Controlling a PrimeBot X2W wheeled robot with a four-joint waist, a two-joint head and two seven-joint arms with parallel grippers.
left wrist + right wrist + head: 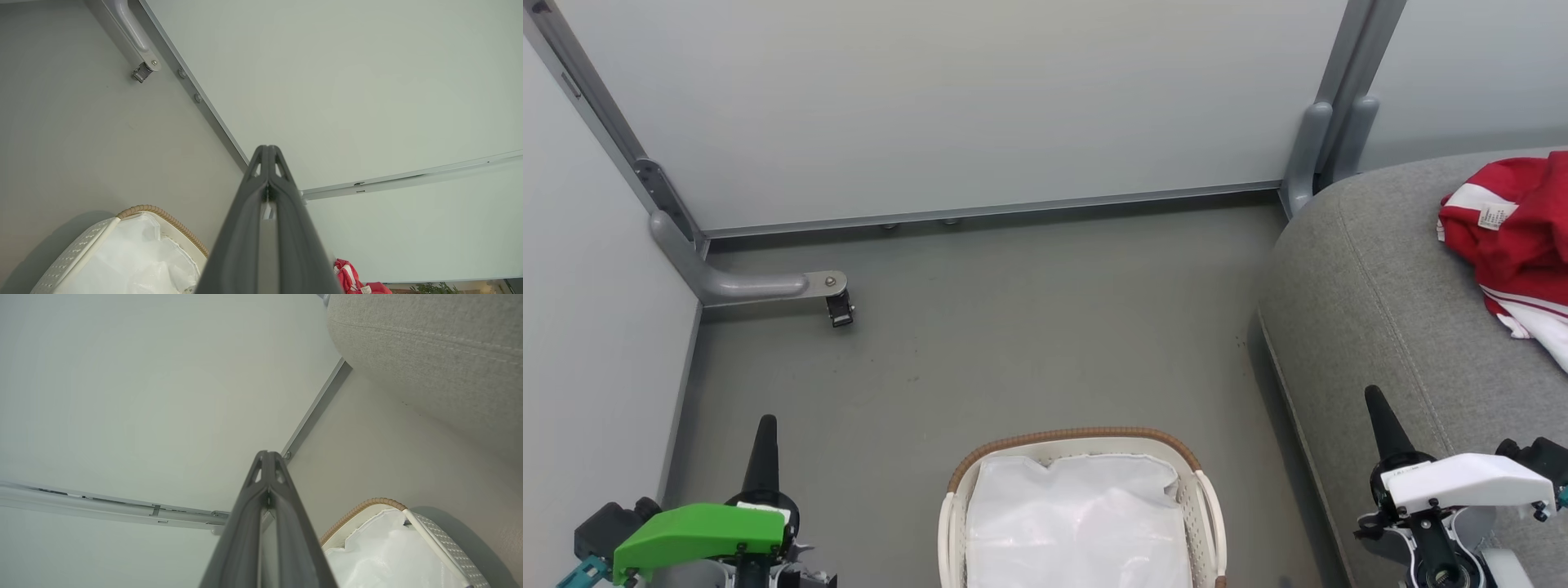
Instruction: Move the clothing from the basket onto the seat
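The two long dark fingers of the left gripper (pixel 267 152) are pressed flat together with nothing between them. In the head view they point up from the lower left of the frame, above a green housing (pixel 698 531). The right gripper (pixel 267 454) is likewise closed tight and empty, rising at the lower right of the head view above a white housing (pixel 1462 482), against the large grey woven-fabric upholstered seat (pixel 1372 310). Between the two, at the bottom centre, stands the oval white perforated plastic basket (pixel 1078 434) with its brown woven-look rim. Inside it lies a glossy white liner sheet (pixel 1078 523). The bright red clothing (pixel 1515 237), with white stripes and a small white label, lies bunched on the seat at the upper right edge, well apart from the basket. Smooth grey floor (pixel 1013 327) spreads from the basket to the pale wall panels (pixel 972 106).
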